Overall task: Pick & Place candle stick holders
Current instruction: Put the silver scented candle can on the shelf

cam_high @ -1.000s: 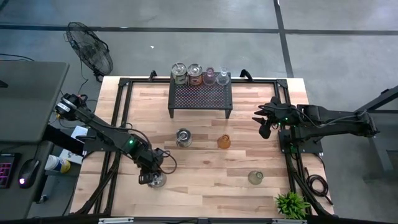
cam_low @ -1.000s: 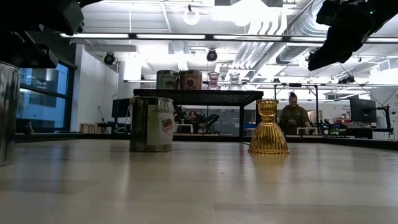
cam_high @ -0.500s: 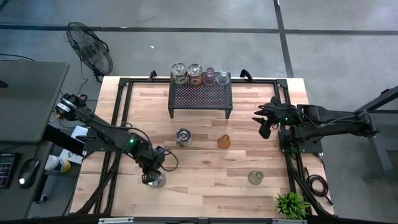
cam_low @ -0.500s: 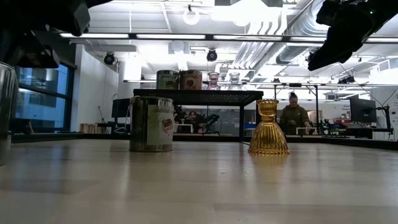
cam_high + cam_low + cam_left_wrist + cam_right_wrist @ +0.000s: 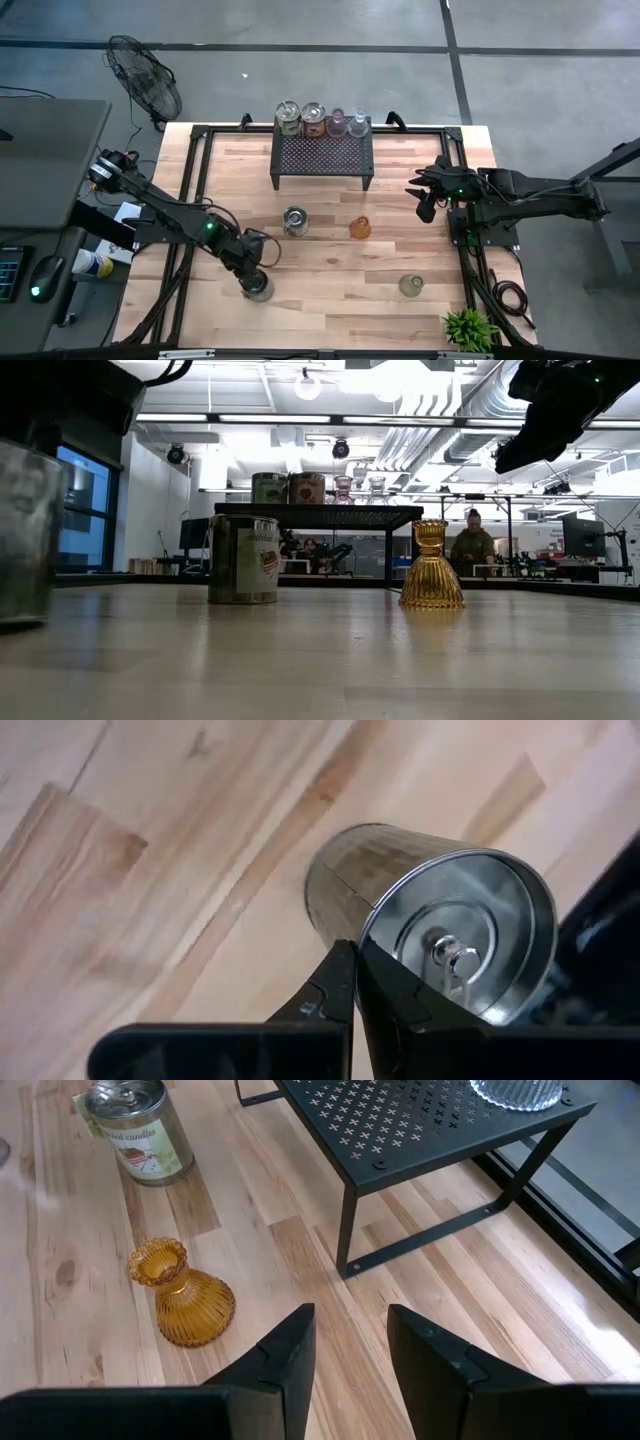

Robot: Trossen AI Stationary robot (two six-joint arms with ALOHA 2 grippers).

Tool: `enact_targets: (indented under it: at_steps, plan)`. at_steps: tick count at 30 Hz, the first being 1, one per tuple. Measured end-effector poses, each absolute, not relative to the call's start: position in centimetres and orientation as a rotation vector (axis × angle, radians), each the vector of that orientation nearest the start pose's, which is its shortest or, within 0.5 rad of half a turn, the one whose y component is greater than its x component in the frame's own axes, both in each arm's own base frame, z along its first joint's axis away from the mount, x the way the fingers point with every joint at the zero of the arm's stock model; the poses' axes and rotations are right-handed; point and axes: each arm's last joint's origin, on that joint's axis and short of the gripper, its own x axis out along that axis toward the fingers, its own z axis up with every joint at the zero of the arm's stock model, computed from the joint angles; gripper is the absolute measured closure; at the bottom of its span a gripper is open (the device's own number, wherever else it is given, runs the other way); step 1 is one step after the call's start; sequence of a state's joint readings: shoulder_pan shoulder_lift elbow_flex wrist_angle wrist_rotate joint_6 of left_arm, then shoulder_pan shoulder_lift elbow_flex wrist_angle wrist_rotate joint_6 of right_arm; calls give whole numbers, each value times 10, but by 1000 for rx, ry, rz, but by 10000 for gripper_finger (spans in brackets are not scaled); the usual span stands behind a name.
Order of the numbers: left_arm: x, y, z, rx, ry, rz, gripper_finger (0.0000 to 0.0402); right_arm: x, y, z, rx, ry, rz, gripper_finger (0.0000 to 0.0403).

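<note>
A silvery metal candle stick holder point(image 5: 259, 289) stands near the table's front left, open top up, with my left gripper point(image 5: 252, 276) shut on its rim. In the left wrist view the cup point(image 5: 440, 930) shows its hollow inside. A labelled silvery holder point(image 5: 295, 221) and an amber glass holder point(image 5: 360, 228) stand mid-table on their bases. A greenish one point(image 5: 410, 286) stands toward the near right. My right gripper point(image 5: 425, 205) hovers open above the table's right side, holding nothing. My left gripper pinches the silvery holder's rim point(image 5: 366, 932) on the side nearest the arm, one finger outside the wall and one point(image 5: 400, 1005) inside the cup. The fingers come steeply from above, slanting from the table's left. The holder's base point(image 5: 22, 622) seems to rest on the table.
A black perforated stand point(image 5: 322, 157) sits at the table's far middle, with several holders point(image 5: 322, 120) in a row along its far edge. A small green plant point(image 5: 468, 328) stands at the near right corner. The mid-table holders stand between the stand and the front edge.
My left gripper has shut on the silvery holder's rim and rolled about its own pointing line while staying in place. The holder has shifted a little toward the table's right.
</note>
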State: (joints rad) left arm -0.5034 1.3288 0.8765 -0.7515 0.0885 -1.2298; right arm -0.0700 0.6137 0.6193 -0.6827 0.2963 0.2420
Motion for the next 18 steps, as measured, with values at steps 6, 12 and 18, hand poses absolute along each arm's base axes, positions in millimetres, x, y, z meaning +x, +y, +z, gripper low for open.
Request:
enact_targets:
  at_steps: [6, 12, 18]
  plan:
    - [208, -113, 233, -860, 1239, 374, 401, 122, -17, 257, 153, 629, -432, 284]
    - [210, -113, 242, -877, 1222, 371, 401, 122, -17, 257, 152, 629, -435, 284]
    - [215, -111, 251, -906, 1179, 373, 401, 122, -17, 257, 150, 628, -439, 284]
